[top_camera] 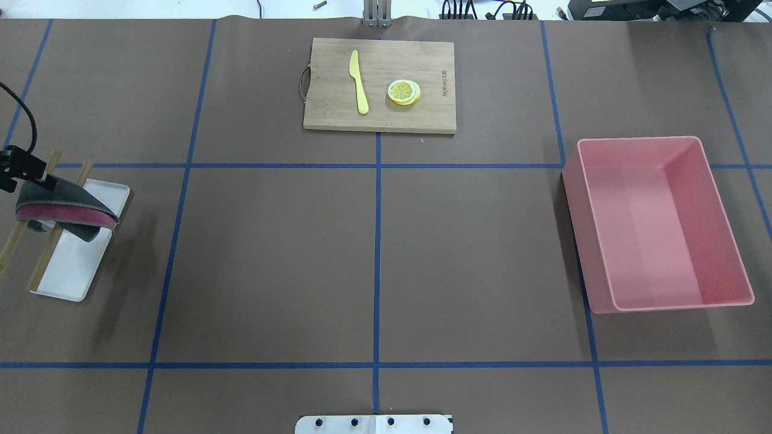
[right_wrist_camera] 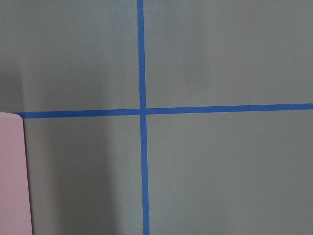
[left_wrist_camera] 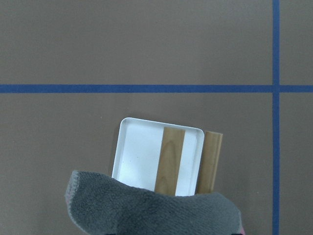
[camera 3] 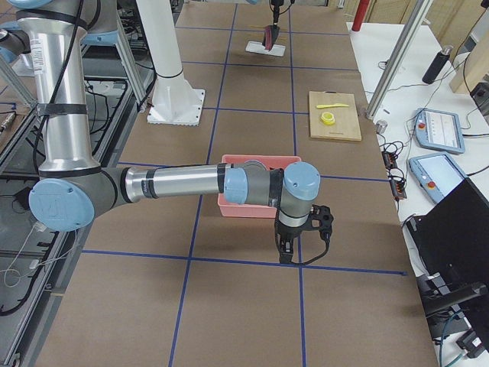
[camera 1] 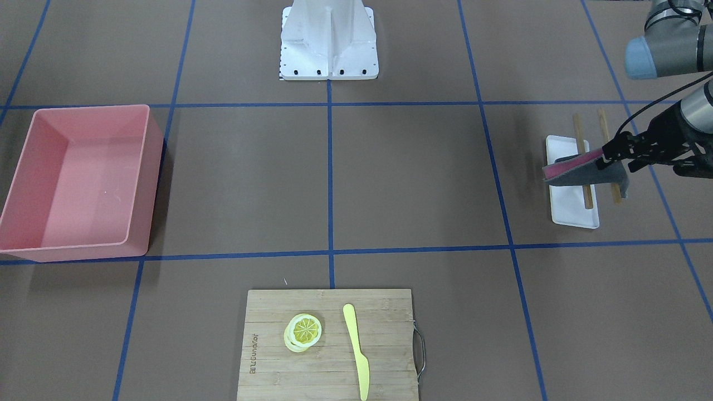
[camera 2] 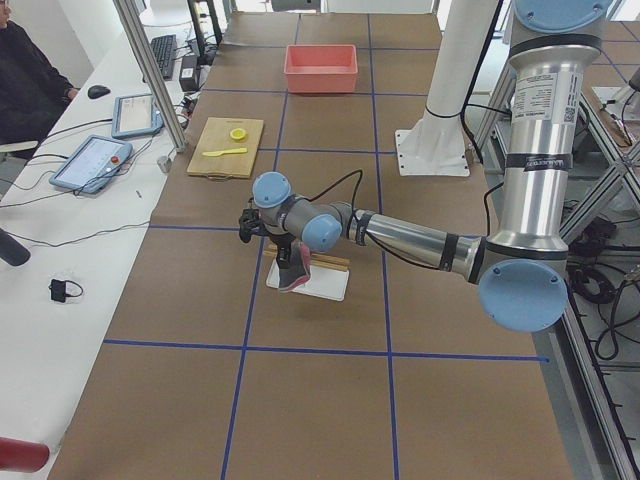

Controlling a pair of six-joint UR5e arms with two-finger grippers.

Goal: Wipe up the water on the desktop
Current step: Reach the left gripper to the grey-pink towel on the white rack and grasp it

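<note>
Grey-pink cloth (camera 1: 579, 171) between left gripper's closing fingers, over wooden sticks and white tray (camera 1: 569, 214), whether touching them unclear, likely for carrying to spill. Brown desktop (camera 1: 412, 178) spread below; no water discernible. Right gripper (camera 3: 294, 241) hung near pink bin (camera 3: 244, 205); it is empty, but whether open or closed cannot be told.

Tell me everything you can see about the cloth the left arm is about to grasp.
The cloth is folded double, grey fleece outside, magenta inside. The left gripper is closing on it, and it is over the white tray and two wooden strips. Whether it touches them is unclear.
</note>
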